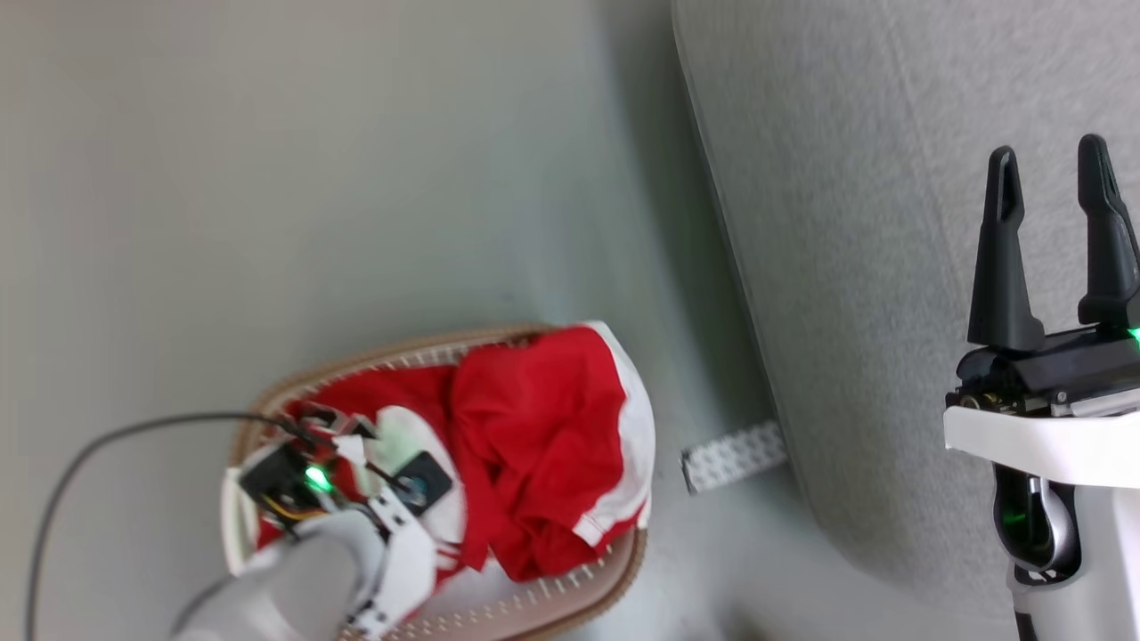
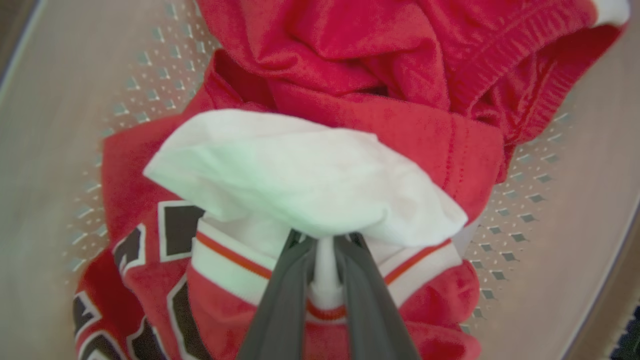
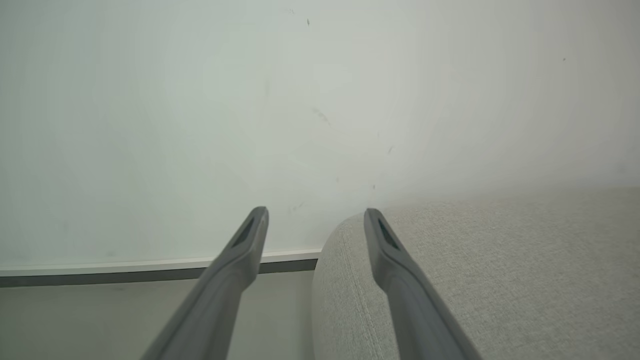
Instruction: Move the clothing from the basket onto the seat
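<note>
Clothing (image 1: 534, 427) lies heaped in the basket (image 1: 570, 592). The left gripper (image 2: 322, 240), reaching down into the basket, has its jaws pinched almost together on a white fold. The seat (image 1: 891, 223) stands right of the basket, so the lift should swing rightward. The right gripper (image 1: 1055, 178), far right of the basket, gapes empty.

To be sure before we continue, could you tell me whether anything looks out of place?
A red garment spills over the rim of the basket on the side nearest the seat, rather than lying inside.
</note>
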{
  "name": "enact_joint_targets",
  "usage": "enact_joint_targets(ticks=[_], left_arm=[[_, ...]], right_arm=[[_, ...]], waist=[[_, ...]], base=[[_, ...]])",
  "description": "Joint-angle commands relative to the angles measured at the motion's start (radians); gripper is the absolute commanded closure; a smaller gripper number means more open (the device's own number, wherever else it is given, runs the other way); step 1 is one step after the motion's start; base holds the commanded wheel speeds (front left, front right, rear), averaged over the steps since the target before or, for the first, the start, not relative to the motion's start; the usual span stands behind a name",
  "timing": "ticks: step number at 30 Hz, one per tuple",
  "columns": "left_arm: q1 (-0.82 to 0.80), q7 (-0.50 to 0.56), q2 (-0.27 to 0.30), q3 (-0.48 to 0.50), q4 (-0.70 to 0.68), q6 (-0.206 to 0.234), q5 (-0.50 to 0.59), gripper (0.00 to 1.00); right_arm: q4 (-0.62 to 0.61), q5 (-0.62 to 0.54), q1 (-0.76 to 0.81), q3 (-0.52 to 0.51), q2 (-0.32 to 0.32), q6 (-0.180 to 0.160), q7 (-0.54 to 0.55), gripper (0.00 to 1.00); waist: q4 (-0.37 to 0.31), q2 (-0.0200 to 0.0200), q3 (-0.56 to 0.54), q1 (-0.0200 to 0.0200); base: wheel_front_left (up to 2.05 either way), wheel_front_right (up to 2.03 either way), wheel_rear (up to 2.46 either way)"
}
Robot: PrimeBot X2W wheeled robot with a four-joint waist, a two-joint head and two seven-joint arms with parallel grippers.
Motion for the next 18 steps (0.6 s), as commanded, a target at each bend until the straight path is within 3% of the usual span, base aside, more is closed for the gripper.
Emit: enact_joint_targets(ticks=[1,11,18], left_arm=[[0.021,-0.025,-0.016,0.008,-0.002,0.002,-0.015,1.00],[0.116,-0.116,-0.092,0.112,-0.066,0.004,-0.154,1.00],[0.210,-0.120,-0.087,0.195,-0.268,0.016,-0.221,1.00]], right_arm=[[0.010,-0.017,0.013,-0.007,-0.001,-0.002,-0.002,0.00],[0.074,-0.077,0.080,-0.008,-0.002,-0.002,-0.002,0.00],[0.118,-0.091,0.147,-0.020,-0.001,-0.002,-0.002,0.00]], waist=[[0.045,-0.0001,-0.083,0.0000],[0.154,-0.0001,-0.333,0.0000],[0.217,-0.0001,-0.477,0.0000]], base=[[0.00,0.00,0.00],[0.00,0.00,0.00],[0.00,0.00,0.00]])
